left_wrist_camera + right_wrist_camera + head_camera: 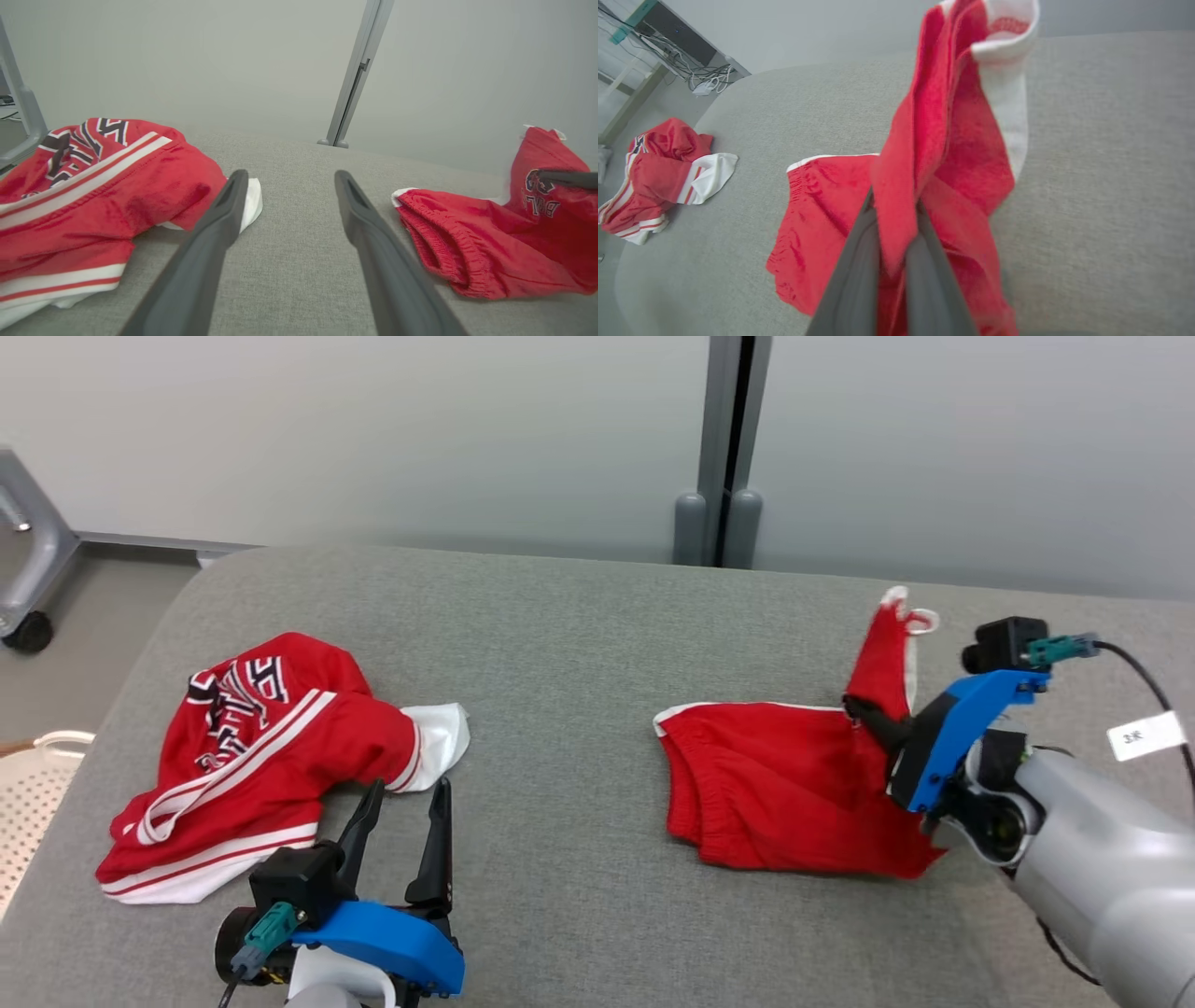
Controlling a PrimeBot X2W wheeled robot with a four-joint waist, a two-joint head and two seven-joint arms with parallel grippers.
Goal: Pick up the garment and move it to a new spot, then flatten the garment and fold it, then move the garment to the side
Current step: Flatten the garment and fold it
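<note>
The garment, a pair of red shorts [775, 784] with white trim, lies partly flat on the right of the grey padded table [560, 644]. My right gripper [861, 714] is shut on one leg of it and holds that leg up, so the white-edged hem [1004, 46] stands above the rest. In the right wrist view the red cloth [822, 210] is pinched between my fingers [852, 280]. My left gripper [406, 793] stands open near the front left, nothing between its fingers [210, 242], the shorts [467, 242] to its right.
A crumpled red jersey [261, 737] with white stripes and black lettering lies at the table's left, just beyond my left fingertips. A white perforated basket [28, 784] sits off the left edge beside a grey wheeled frame [28, 579]. A grey post [724, 448] stands behind.
</note>
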